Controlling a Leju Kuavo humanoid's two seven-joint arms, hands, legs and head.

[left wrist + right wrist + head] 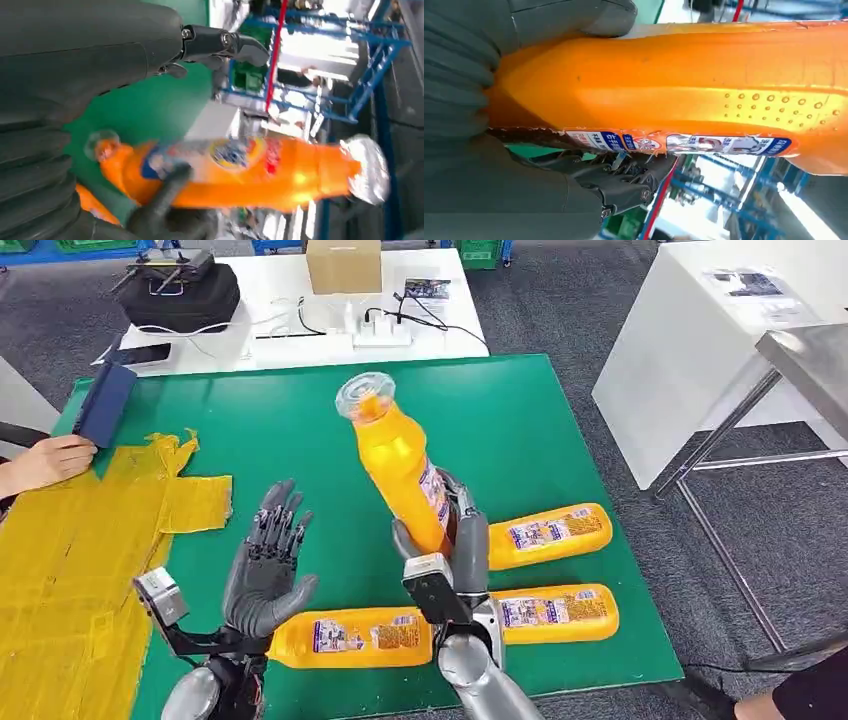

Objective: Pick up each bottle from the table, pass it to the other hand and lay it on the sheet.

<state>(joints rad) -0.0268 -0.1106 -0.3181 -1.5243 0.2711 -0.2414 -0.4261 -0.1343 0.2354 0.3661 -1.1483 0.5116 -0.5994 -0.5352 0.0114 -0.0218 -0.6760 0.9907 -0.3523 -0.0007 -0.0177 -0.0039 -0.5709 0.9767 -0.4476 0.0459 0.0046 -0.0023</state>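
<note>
The right hand grips an orange bottle by its lower body, fingers wrapped round it, holding it tilted above the green tabletop; the left hand hovers beside it, fingers spread and empty; three more bottles lie flat near the hands; the yellow sheet lies to the left.
</note>
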